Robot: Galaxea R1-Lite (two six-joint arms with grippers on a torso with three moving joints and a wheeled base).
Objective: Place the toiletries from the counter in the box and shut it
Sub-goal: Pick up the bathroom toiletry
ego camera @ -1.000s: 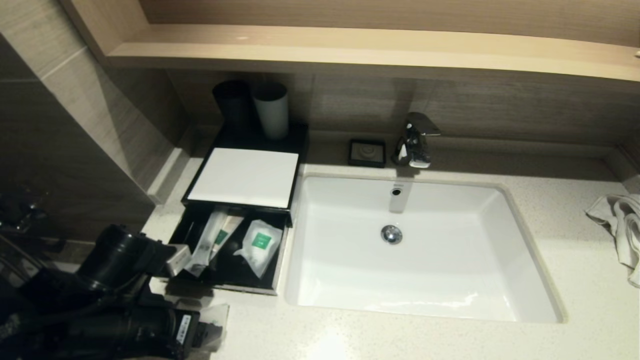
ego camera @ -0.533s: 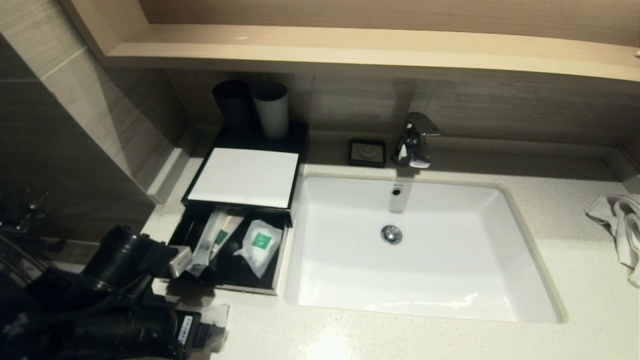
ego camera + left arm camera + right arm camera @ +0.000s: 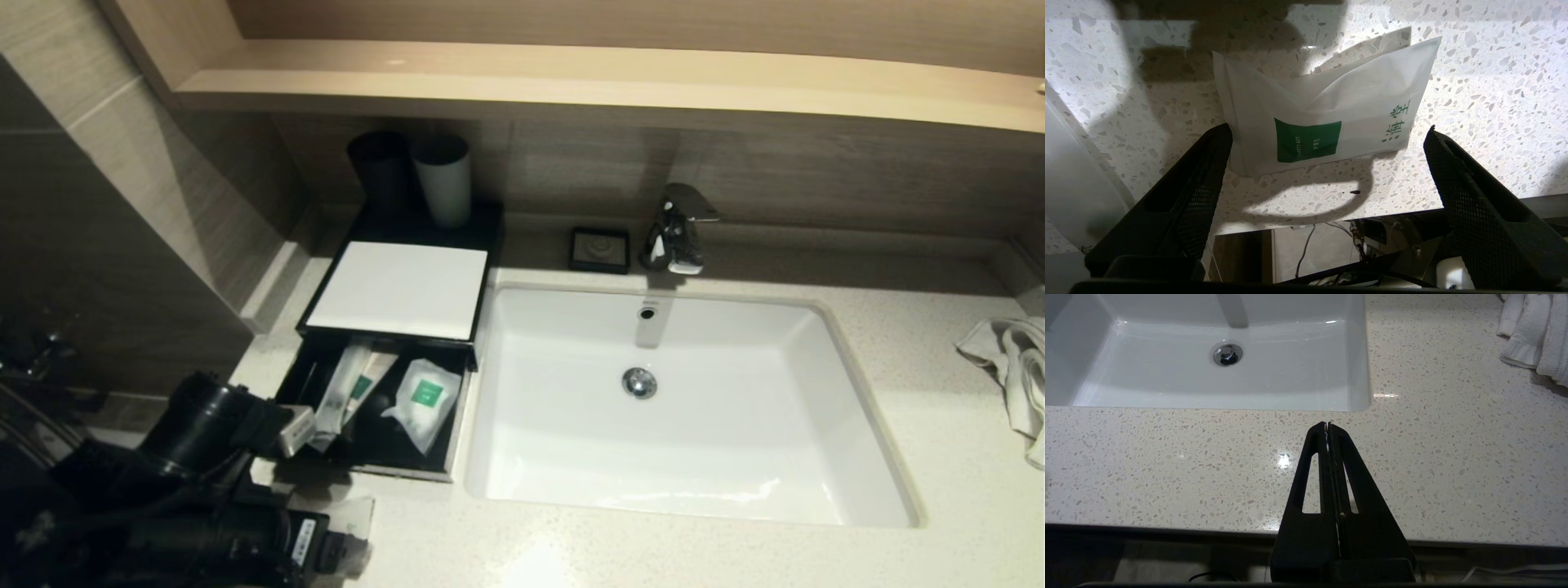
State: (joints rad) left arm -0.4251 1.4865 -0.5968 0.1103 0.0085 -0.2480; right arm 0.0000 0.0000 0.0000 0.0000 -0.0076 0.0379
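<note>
Head view showed the drawer box holding two sachets, while the left gripper spread wide around a counter sachet, untouched.

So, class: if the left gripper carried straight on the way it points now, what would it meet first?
Most likely the white sachet lying on the counter. The left gripper is open, and its fingers straddle the sachet, though the gap above it is unclear.

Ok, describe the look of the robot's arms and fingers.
The left arm is black with round, barrel-like housings, black cables and a white printed label near the wrist. The left gripper has black, tapering fingers with a fine mesh texture. The right gripper has black triangular fingers with long cut-out slots.
</note>
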